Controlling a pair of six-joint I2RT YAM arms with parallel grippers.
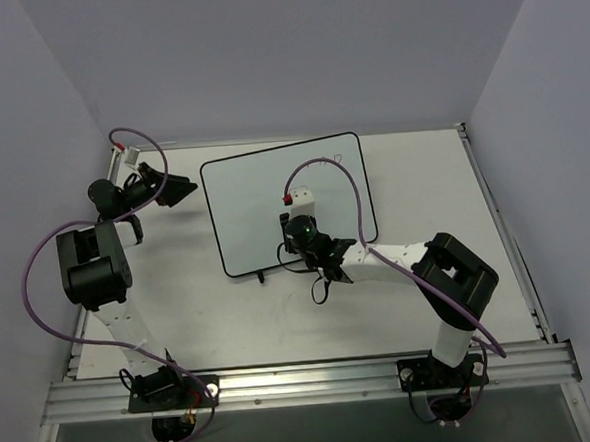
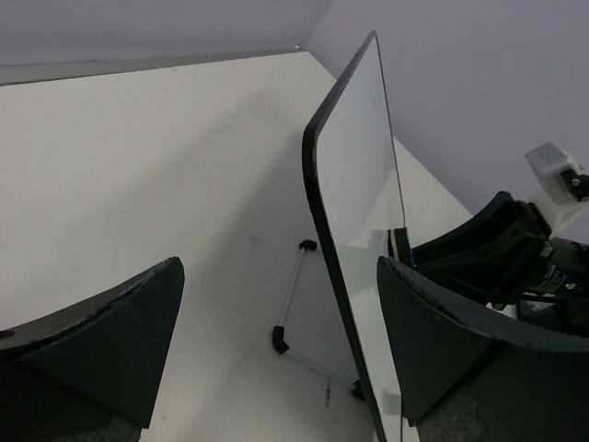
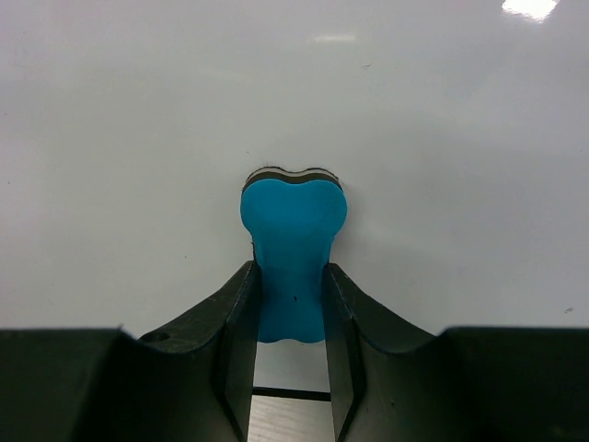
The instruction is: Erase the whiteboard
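The whiteboard (image 1: pixel 264 208) stands tilted on its black feet mid-table, with a faint scribble (image 1: pixel 333 161) near its top right corner. My right gripper (image 1: pixel 297 224) is over the board's middle. In the right wrist view it (image 3: pixel 290 281) is shut on the blue eraser (image 3: pixel 293 235), whose tip presses on the white surface (image 3: pixel 138 138). My left gripper (image 1: pixel 181 189) is open at the board's left edge. In the left wrist view (image 2: pixel 276 341) the board (image 2: pixel 363 184) shows edge-on, its black frame standing between the fingers, close to the right finger (image 2: pixel 442 341).
The board's wire stand and black feet (image 2: pixel 279 339) rest on the table behind it. Purple walls close in the table (image 1: pixel 422 173) on three sides. A metal rail (image 1: pixel 305 381) runs along the near edge. The right arm (image 2: pixel 497 249) shows beyond the board.
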